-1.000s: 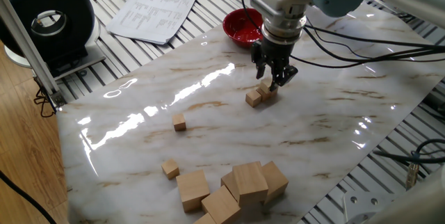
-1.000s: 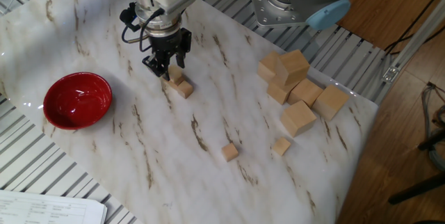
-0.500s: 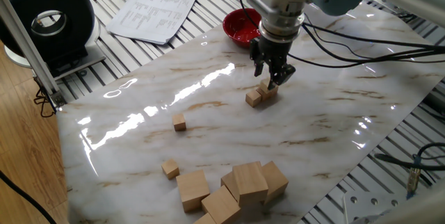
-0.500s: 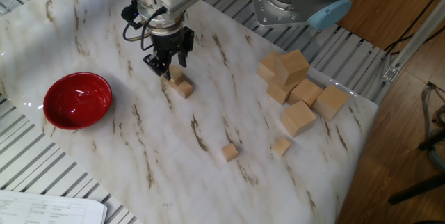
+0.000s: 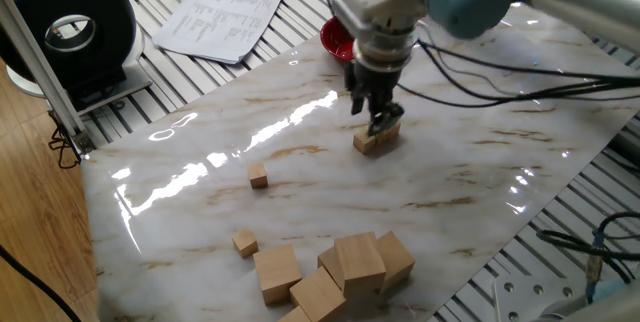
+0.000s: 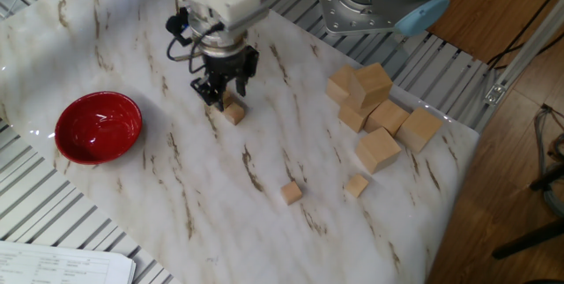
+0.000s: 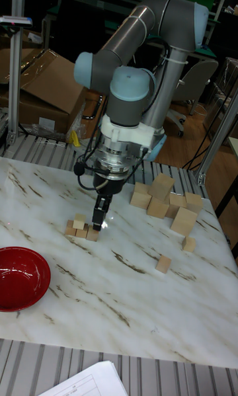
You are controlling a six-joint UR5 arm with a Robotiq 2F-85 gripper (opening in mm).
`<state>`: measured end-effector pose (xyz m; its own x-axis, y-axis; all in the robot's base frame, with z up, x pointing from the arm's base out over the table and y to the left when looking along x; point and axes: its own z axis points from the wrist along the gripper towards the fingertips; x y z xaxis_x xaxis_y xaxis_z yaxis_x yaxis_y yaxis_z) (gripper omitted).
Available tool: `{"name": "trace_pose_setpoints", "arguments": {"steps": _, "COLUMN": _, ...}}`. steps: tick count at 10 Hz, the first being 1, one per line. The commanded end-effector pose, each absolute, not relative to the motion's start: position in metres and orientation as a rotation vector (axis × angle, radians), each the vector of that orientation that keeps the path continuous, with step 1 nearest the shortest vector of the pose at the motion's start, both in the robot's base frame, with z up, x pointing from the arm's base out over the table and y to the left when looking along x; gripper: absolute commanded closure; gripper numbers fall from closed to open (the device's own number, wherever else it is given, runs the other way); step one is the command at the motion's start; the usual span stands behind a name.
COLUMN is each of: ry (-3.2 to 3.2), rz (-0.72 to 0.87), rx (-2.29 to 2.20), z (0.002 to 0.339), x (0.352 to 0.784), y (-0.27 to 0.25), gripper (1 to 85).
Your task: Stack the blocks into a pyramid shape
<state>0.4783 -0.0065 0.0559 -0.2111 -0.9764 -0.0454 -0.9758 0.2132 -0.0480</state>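
Blocks [image 7: 80, 227]: small tan wood cubes, plain; cluster mid-table w/ one cube on top of a base row. Two more lie loose [image 5: 259, 176] [image 5: 245, 241], well apart from cluster, near the big cubes [image 5: 345, 267]. Gripper [image 7: 98, 222] hangs at cluster's end, fingertips at the end block; partly open. Red bowl [image 6: 98, 126] off to one side.

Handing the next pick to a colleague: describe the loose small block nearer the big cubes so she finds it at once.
Find the pile of large wooden cubes at the marble table's edge, far from the red bowl. On the marble close beside it lies the small block. It is much smaller than those cubes, and nearer them than the other loose small block.
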Motion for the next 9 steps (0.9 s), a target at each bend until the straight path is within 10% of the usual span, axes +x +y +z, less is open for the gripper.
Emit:
{"name": "trace_pose_setpoints", "arguments": {"steps": 1, "ry": 2.454, "rz": -0.052, "rx": -1.787, "z": 0.042, "x": 0.481, "y": 0.020, "gripper": 34.3}}
{"name": "trace_pose_setpoints", "arguments": {"steps": 5, "ry": 2.480, "rz": -0.099, "rx": -1.765, "z": 0.041, "x": 0.474, "y": 0.018, "gripper": 36.0}}
{"name": "trace_pose_setpoints", "arguments": {"steps": 7, "ry": 2.551, "rz": -0.140, "rx": -1.693, "z": 0.042, "x": 0.474, "y": 0.009, "gripper": 57.7}}
{"name": "trace_pose_setpoints", "arguments": {"steps": 8, "ry": 2.577, "rz": -0.202, "rx": -1.687, "z": 0.042, "x": 0.475, "y": -0.003, "gripper": 84.7}}
{"name": "trace_pose_setpoints", "arguments": {"steps": 9, "ry": 2.591, "rz": -0.199, "rx": -1.699, "z": 0.042, "x": 0.470, "y": -0.005, "gripper": 84.7}}
